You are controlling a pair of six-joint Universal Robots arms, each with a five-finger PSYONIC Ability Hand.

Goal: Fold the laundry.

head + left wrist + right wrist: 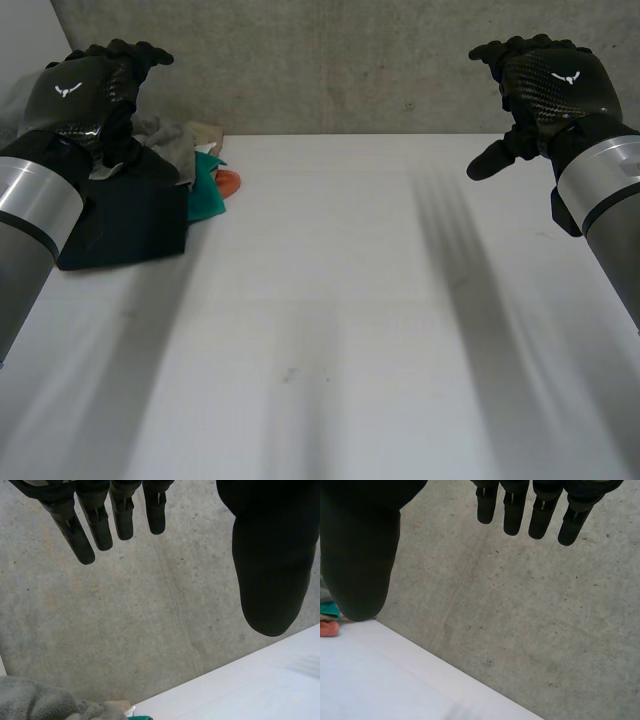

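The left hand (85, 90) hung over the pile (130, 215), the right hand (545, 85) far from it, both straight-fingered, empty. Seemingly tangled, it might lift whole.

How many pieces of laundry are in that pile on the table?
5 by colour, at the table's far left: black cloth in front, teal and orange beside it, grey and beige behind. More may be hidden.

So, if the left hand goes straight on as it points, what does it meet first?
Probably the concrete wall: the open left hand points at it, passing above the laundry pile. Depth is unclear.
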